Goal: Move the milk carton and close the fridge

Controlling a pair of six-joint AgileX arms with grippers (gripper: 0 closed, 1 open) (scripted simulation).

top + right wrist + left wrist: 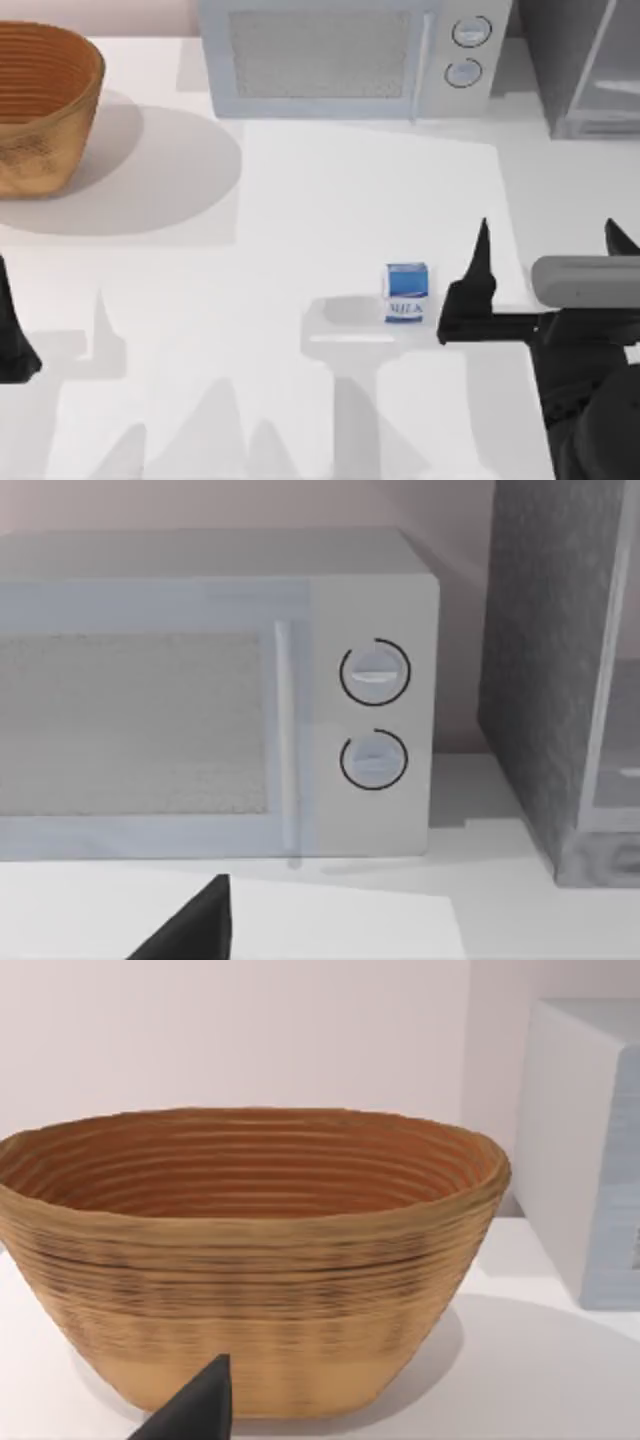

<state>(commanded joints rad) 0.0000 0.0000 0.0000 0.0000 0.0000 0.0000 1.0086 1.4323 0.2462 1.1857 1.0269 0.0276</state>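
Top view: milk carton (406, 291) upright, table centre-right, just left of right gripper (550, 240); fingers spread, holding nothing. Fridge (585, 65) far right corner. Left gripper (12, 335) parked at left edge, fingers' state cannot tell.
Left wrist view: basket (250, 1260).
Right wrist view: microwave (215, 690), fridge beside it.
Carton likely light, stiff, crushable; grip flat side faces, mid-height.

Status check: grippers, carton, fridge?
Right gripper open, empty, right of milk carton. Left gripper parked at left edge. Fridge back right, path clear.

Milk carton (406, 292) blue top, white front; fridge (545, 680) dark-grey speckled; basket (250, 1260) tan, ribbed.
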